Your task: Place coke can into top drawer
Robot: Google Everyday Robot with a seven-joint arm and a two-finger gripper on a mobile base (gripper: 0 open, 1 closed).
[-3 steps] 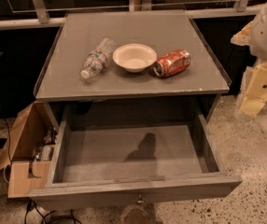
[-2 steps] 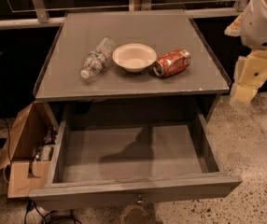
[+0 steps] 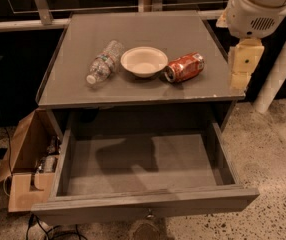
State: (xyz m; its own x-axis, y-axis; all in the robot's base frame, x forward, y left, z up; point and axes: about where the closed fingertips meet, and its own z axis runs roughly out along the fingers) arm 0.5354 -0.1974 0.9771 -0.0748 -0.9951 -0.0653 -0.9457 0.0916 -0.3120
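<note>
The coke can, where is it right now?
In the camera view the coke can lies on its side on the cabinet top, just right of the white bowl. The gripper hangs off the top's right edge.

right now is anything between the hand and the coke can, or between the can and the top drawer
Nothing visible does. The hand hangs just past the right edge of the cabinet top; the coke can lies on its side nearest it, bowl and bottle beyond. The top drawer stands open below.
</note>
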